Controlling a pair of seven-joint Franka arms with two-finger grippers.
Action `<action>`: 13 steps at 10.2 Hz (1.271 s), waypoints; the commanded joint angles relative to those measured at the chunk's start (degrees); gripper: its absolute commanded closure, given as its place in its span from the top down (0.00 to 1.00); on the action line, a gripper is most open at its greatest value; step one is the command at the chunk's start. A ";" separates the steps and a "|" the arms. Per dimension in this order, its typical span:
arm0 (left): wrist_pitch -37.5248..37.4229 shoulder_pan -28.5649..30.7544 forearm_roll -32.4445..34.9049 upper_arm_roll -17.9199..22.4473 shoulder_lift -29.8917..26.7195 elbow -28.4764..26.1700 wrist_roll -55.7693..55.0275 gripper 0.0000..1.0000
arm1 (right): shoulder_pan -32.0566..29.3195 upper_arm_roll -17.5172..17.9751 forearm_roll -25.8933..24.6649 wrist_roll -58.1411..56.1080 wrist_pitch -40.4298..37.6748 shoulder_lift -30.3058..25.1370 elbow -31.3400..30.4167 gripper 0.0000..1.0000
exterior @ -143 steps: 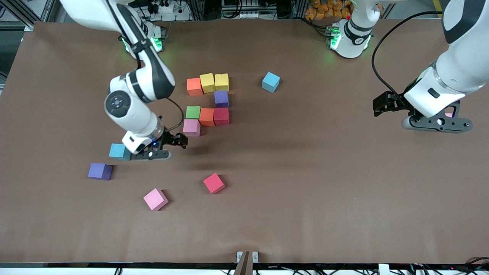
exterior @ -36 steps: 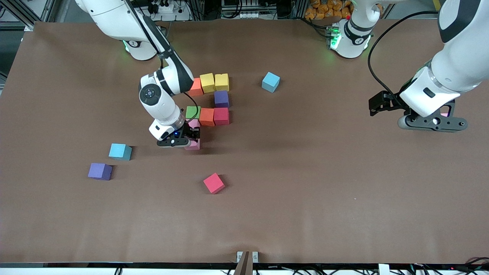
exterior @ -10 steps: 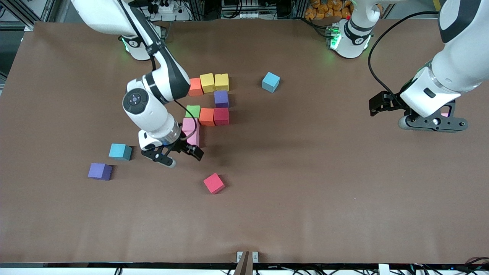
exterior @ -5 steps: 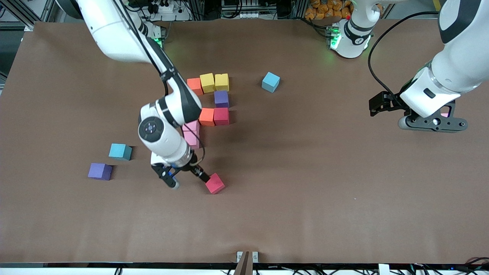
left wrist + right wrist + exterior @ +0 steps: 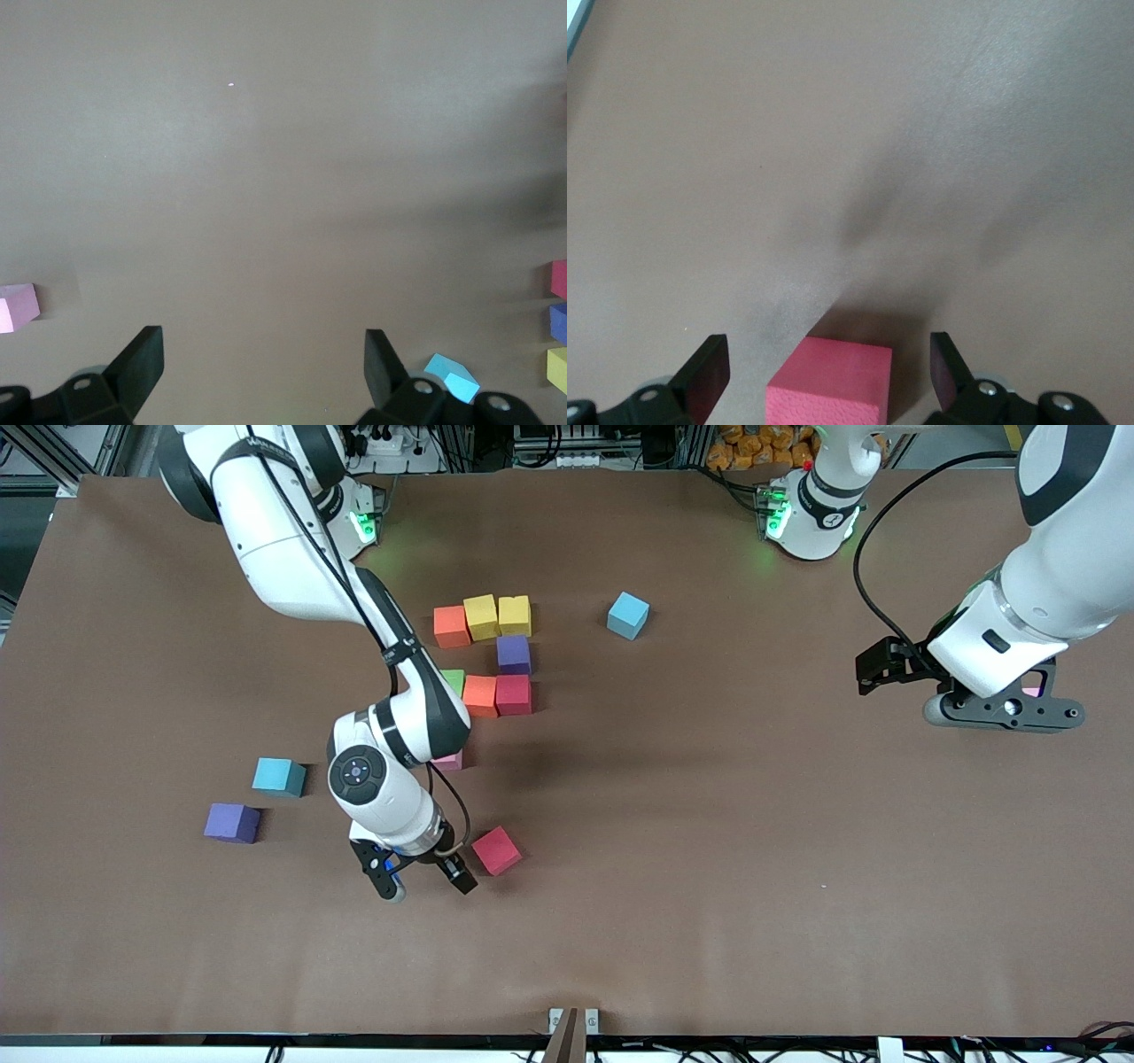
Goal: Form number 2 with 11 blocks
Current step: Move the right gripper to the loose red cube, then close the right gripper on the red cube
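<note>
**Right gripper open beside the loose red block**

The table (image 5: 709, 868) is carrying the unfinished number 2 (image 5: 496, 657). The left gripper (image 5: 966, 691) is waiting with fingers spread, empty, at the left arm's end. The right gripper (image 5: 423, 879) is hanging open, holding nothing, just beside the loose red block (image 5: 496, 850), which is lying nearer to the front camera than the number 2.
</note>
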 commanded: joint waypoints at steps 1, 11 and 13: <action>-0.08 -0.04 -0.65 0.04 -0.29 0.12 -1.08 1.00 | 1.33 -0.61 -1.08 3.50 1.14 4.14 4.77 1.00; 0.10 0.05 -0.65 0.04 -0.29 0.12 -0.99 1.00 | 4.06 -0.43 -0.55 11.94 1.06 4.06 3.37 1.00; 0.10 -0.12 -0.65 0.04 -0.29 0.12 -0.99 1.00 | 4.59 -0.35 -0.47 12.64 0.80 4.06 3.37 1.00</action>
